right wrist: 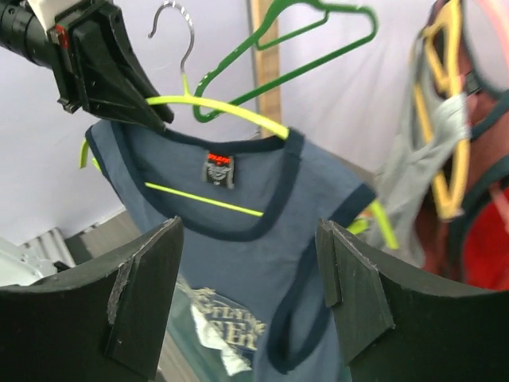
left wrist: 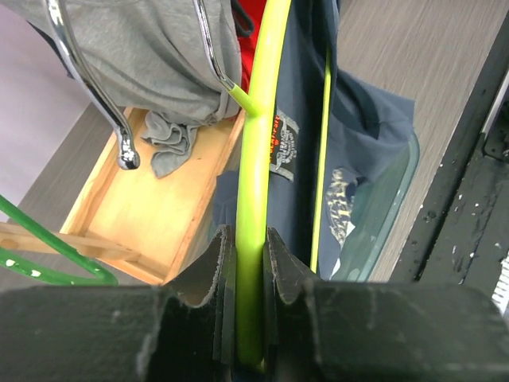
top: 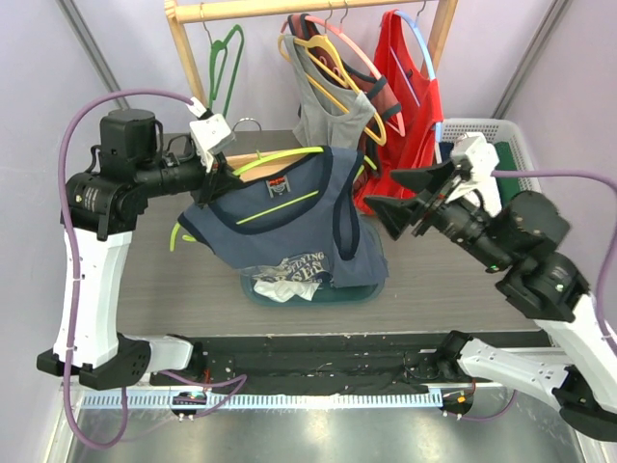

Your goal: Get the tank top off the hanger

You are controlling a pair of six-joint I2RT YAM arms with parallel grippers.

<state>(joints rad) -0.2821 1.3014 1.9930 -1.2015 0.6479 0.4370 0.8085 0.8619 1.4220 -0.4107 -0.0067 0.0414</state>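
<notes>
We're over the middle of the surface [top: 463, 280], and the left jaws are pinched almost shut on the lime hanger [top: 284, 154]. In the left wrist view the plastic rod sits squeezed between both pads [left wrist: 282, 263], with no gap on either side. That grip lands on the hanger's shoulder, just to the 9 o'clock side of its metal hook [right wrist: 179, 32], and holds the whole thing up in the air. The navy tank top [top: 289, 227] is on the hanger: the lime crossbar shows through the neck opening under the red label [top: 278, 185], and lime tips poke out past both shoulders. Its lower part, with the white print, hangs over a translucent teal tray [top: 376, 285] at 6 o'clock of the garment, where something white and crumpled [top: 280, 289] lies. We can't tell whether the hem touches the tray. Over at 3 o'clock of the tank top, the right jaws stand spread wide with nothing between them, near the cloth but clear of it. From the right wrist camera we look straight past the two dark fingers [right wrist: 143, 294] at the garment's front. Up at 12 o'clock the wooden rack [top: 183, 48] carries a bare green hanger [top: 227, 58], a grey top [top: 328, 116] on a yellow hanger [top: 318, 58] and a red top [top: 410, 96]. A white basket [top: 511, 135] sits at the surface's 2 o'clock corner.
</notes>
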